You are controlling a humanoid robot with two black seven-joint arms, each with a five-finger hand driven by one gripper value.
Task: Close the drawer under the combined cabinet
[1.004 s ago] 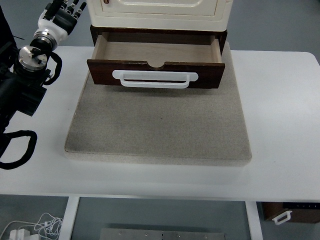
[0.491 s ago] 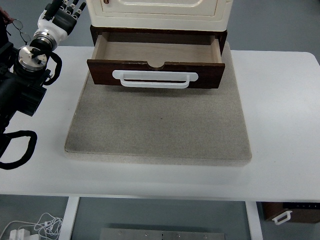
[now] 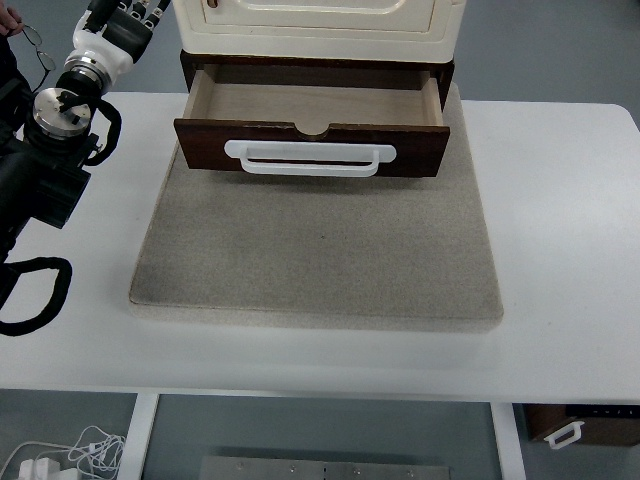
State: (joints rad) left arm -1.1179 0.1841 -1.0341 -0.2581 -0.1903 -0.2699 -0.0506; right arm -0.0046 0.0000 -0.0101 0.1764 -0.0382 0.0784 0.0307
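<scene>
Presently: drawer (image 3: 312, 130), dark wood, rigid, likely light and free-sliding, open under the cream cabinet (image 3: 318, 25) on a grey mat (image 3: 318, 255) atop the table (image 3: 560, 240); push at white handle (image 3: 310, 158); left hand (image 3: 118, 18) top left, finger state indeterminable.

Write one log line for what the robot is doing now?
drawer: open, looks empty | left hand: top left beside cabinet, apart from handle | right hand: unseen
</scene>
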